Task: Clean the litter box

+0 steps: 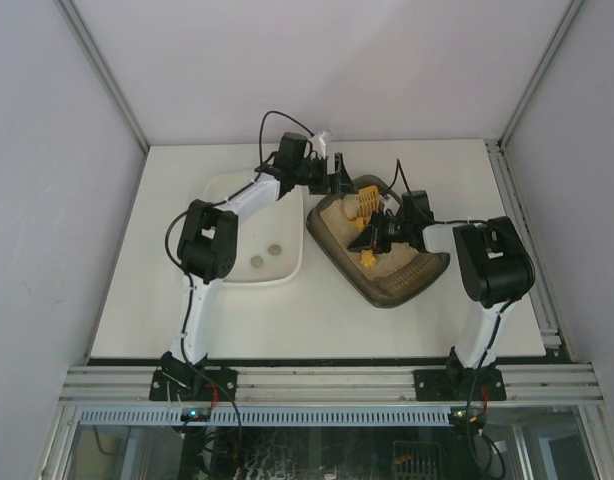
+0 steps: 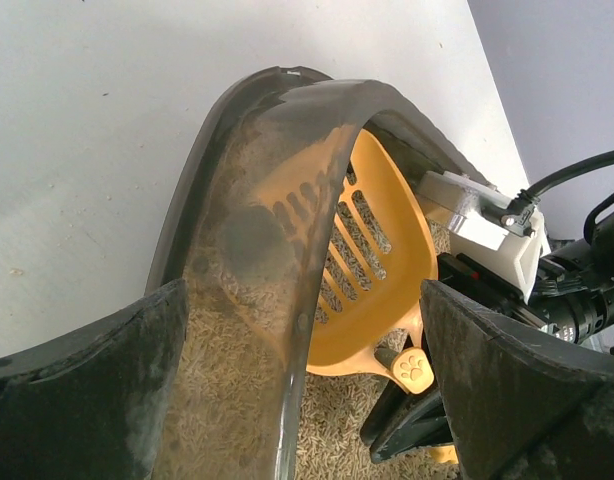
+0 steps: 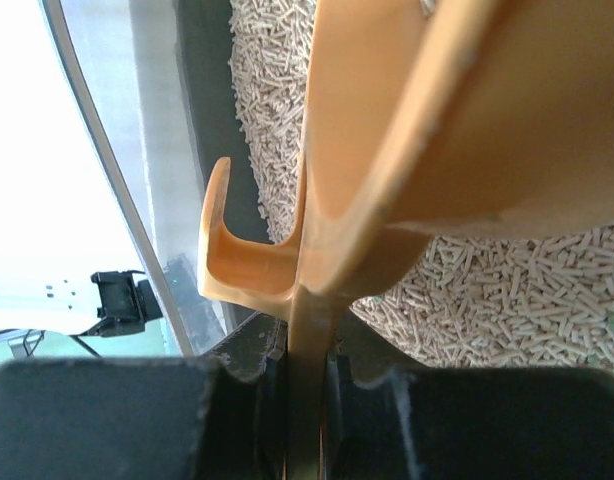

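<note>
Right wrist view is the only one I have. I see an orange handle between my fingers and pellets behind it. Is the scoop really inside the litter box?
Observer: Yes. From above, the scoop is over the litter inside the litter box, and the right gripper is shut on its handle.
Operator: Where is the other arm, please?
Observer: The left gripper is at the box's far end, open, with one finger on each side of the rim and not clamping it.
Operator: Is there a place to empty the scoop?
Observer: A white tub stands beside the box on the left arm's side, with two small greyish lumps in it.
</note>
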{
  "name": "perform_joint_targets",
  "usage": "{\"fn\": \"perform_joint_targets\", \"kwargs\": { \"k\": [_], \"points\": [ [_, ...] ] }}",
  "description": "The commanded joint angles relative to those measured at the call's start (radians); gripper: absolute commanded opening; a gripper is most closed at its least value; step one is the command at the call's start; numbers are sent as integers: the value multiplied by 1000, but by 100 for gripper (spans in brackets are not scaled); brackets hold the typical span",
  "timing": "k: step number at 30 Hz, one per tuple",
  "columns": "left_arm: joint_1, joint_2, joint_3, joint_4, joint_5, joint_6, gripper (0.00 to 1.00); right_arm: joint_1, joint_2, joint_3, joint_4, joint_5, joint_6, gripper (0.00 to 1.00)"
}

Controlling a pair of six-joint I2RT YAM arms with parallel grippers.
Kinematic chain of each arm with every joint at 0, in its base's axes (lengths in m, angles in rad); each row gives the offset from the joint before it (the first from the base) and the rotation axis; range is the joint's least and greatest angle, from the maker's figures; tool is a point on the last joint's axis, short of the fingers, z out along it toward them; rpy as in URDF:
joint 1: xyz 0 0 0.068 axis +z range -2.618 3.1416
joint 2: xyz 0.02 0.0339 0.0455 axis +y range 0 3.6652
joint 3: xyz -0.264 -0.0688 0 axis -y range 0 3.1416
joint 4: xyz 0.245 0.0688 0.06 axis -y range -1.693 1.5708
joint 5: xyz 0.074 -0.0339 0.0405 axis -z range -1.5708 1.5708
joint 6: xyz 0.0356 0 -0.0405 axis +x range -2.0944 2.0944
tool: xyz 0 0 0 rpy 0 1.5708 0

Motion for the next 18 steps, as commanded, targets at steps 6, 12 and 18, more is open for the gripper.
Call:
{"fn": "perform_joint_targets", "kwargs": {
  "k": [6, 12, 18],
  "points": [
    [22, -57, 84, -75, 82, 7, 100, -5, -92, 1, -123, -15, -95, 0],
    [32, -60, 98, -97, 71, 17, 100, -5, -140, -23, -137, -3, -108, 0],
    [32, -63, 113, -115, 67, 21, 100, -5, -177, -46, -137, -11, -107, 0]
  ]
}}
